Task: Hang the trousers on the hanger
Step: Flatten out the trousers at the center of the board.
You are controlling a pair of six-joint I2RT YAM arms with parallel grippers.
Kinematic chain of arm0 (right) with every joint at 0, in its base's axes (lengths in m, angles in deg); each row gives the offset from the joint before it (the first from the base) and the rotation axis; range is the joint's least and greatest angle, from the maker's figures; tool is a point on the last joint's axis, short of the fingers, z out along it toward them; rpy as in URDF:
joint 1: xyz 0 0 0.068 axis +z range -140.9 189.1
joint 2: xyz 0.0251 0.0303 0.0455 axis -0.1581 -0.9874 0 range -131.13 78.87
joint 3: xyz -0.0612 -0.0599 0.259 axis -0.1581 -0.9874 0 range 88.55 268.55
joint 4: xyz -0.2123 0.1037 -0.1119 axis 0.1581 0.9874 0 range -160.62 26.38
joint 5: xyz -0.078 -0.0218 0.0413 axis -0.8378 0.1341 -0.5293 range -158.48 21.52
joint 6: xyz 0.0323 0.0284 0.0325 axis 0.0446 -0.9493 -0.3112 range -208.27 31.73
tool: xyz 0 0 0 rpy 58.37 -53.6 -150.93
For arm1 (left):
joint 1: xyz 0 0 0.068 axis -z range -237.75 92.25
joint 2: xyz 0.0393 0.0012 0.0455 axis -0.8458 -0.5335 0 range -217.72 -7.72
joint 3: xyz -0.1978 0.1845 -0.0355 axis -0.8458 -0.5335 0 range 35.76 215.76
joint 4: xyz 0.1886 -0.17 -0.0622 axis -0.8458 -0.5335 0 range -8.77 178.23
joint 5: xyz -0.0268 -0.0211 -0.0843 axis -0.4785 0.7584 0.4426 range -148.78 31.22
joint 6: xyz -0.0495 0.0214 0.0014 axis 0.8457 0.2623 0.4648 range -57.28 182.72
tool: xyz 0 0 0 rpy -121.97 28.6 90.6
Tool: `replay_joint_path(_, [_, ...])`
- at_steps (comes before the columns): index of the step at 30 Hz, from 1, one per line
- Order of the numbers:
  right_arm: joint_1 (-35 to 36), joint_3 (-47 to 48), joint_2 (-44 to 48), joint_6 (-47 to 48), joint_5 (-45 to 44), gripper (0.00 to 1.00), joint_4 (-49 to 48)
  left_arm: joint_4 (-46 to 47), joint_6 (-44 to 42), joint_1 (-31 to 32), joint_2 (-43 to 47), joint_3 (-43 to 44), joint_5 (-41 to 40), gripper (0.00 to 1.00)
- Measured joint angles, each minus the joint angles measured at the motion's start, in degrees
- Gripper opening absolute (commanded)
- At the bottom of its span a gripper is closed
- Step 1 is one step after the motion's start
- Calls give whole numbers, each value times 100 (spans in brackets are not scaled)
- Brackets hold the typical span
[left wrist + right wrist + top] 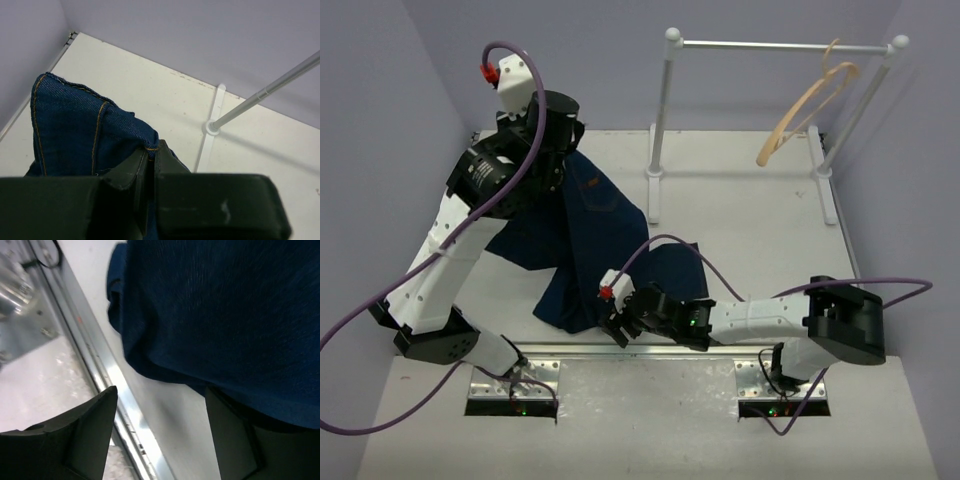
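The trousers are dark blue denim, lifted at one end and trailing down onto the table. My left gripper holds that raised end high at the back left; in the left wrist view it is shut on a stitched seam of the trousers. My right gripper is low by the near hem, jaws open. In the right wrist view the trousers lie just past its fingertips, one finger partly in front of the cloth, with bare table in the gap. The wooden hanger hangs on the rail at the back right.
A white rail on two ball-topped posts stands across the back right, and one post foot shows in the left wrist view. A metal strip runs along the table's near edge, close under the right gripper. Purple walls enclose the sides.
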Motion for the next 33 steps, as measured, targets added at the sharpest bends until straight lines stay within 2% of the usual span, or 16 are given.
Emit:
replay_joint_path(11, [-9, -185, -676, 119, 417, 68, -421, -147, -102, 0, 122, 2, -626, 0])
replay_joint_path(15, [-9, 341, -1318, 397, 531, 66, -289, -222, -85, 0, 122, 2, -760, 0])
replay_joint_path(17, [-9, 699, -1597, 527, 580, 57, -206, -223, -81, 0, 122, 2, -796, 0])
replay_joint_path(21, [-9, 1233, -1953, 715, 549, 51, -138, -219, -77, 0, 122, 2, -830, 0])
replay_joint_path(22, [-11, 1300, -2003, 737, 500, 46, -158, -220, -77, 0, 122, 2, -840, 0])
replay_joint_path(26, [-18, 1339, -2074, 805, 174, 4, -211, -219, -81, 0, 123, -4, -895, 0])
replay_joint_path(27, [-23, 1337, -2074, 828, 107, 0, -213, -214, -83, 0, 124, -12, -918, 0])
replay_joint_path(30, [-44, 1265, -2040, 859, -159, 0, -235, -165, -124, -10, 133, -64, -989, 0])
replay_joint_path(33, [-48, 831, -1598, 818, -662, 0, -82, -85, -191, -127, 139, -113, -1005, 0])
